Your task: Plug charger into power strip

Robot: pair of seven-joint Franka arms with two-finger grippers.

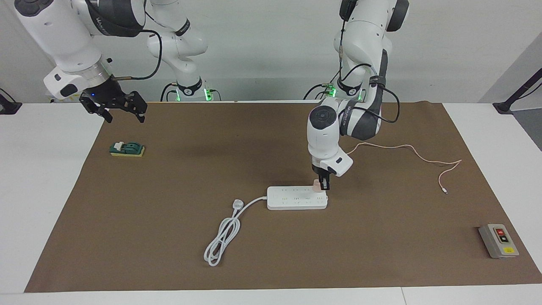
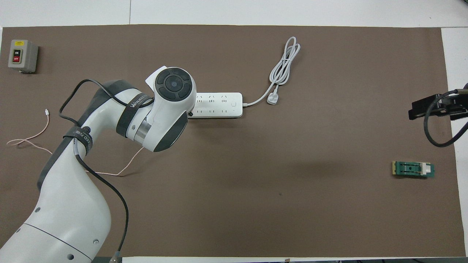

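Observation:
The white power strip (image 1: pixel 292 199) (image 2: pixel 219 104) lies flat mid-mat. The pale-pink charger (image 1: pixel 316 183) sits upright on the strip's end toward the left arm's side, in the socket row nearer the robots. My left gripper (image 1: pixel 324 184) points straight down and is shut on the charger. In the overhead view the left wrist hides both the charger and that end of the strip. The charger's thin pink cable (image 1: pixel 406 147) (image 2: pixel 124 166) trails to a small white connector (image 1: pixel 444 191) (image 2: pixel 46 111). My right gripper (image 1: pixel 114 111) (image 2: pixel 431 107) waits open, raised over the mat's edge.
The strip's thick white cord (image 1: pixel 220 241) lies coiled, with its plug (image 1: pixel 238 204) (image 2: pixel 272 98) beside the strip. A green block on a yellow base (image 1: pixel 127 149) (image 2: pixel 413 169) lies under the right gripper. A grey button box (image 1: pixel 498 240) (image 2: pixel 22 55) stands at the mat's corner.

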